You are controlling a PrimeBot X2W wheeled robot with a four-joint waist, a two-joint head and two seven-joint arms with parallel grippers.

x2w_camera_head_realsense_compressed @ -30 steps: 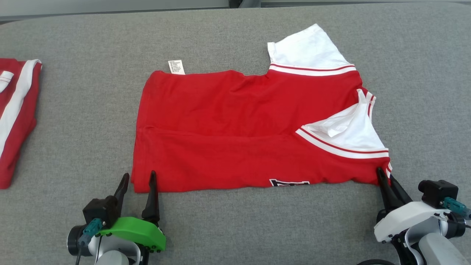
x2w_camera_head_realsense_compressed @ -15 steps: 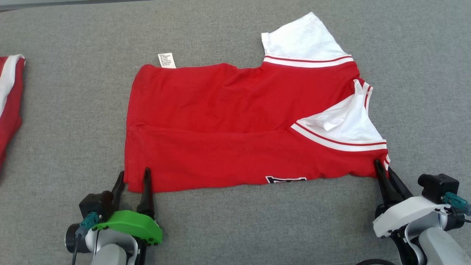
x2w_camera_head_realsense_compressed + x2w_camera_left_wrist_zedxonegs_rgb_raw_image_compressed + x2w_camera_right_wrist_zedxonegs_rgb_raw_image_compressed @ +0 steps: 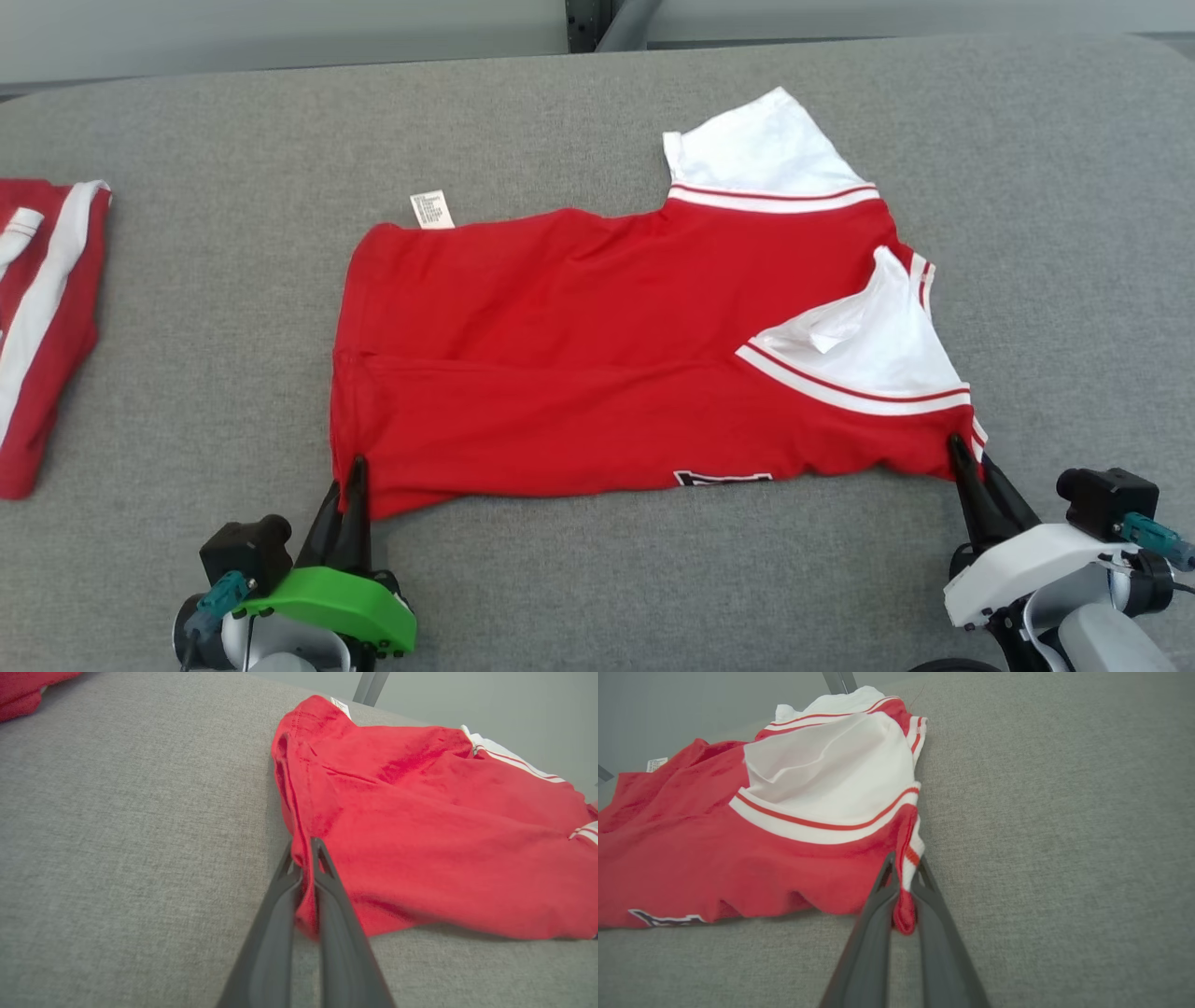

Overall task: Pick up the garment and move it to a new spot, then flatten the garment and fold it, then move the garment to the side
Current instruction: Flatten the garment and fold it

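From the head view, you see the garment (image 3: 579,364) spread across the middle of the table (image 3: 597,579), with a second shirt (image 3: 42,317) at the table's left edge. Your left gripper (image 3: 353,469) pinches the garment's near left corner, and your right gripper (image 3: 956,450) pinches its near right corner. In the left wrist view, the fingers (image 3: 280,914) are closed tight on the red hem. In the right wrist view, the fingers (image 3: 873,924) clamp a red-and-white striped fold.
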